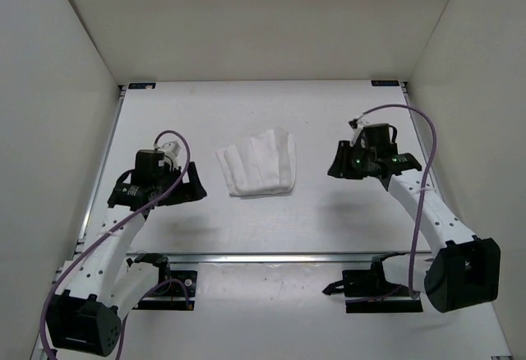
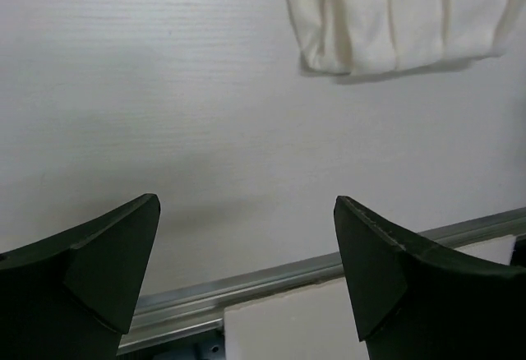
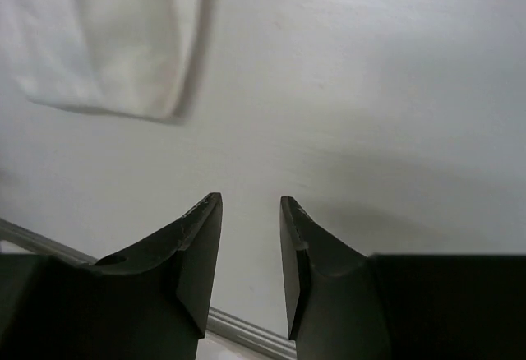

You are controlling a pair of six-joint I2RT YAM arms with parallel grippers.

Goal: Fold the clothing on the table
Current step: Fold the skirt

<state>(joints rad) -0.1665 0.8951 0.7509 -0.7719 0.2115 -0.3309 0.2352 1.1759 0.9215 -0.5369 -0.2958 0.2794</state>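
Clothing [image 1: 257, 163]: white pleated bundle, laid flat nr centre of table [image 1: 329, 220], slightly toward far edge; touched by neither tool.
L gripper [image 2: 245, 204]: fingers spread wide, nothing betw. them; held above surface toward left edge, well apart from clothing.
R gripper [image 3: 250, 200]: fingers parted by a narrow gap, nothing pinched; held above surface toward right edge, apart from clothing.
Rail [image 1: 271, 256]: metal strip, seen across near side.

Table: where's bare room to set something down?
Free on the table: the far strip between clothing and back wall, and the near band by the front rail. Crowded: the middle, where left gripper and right gripper flank the clothing.
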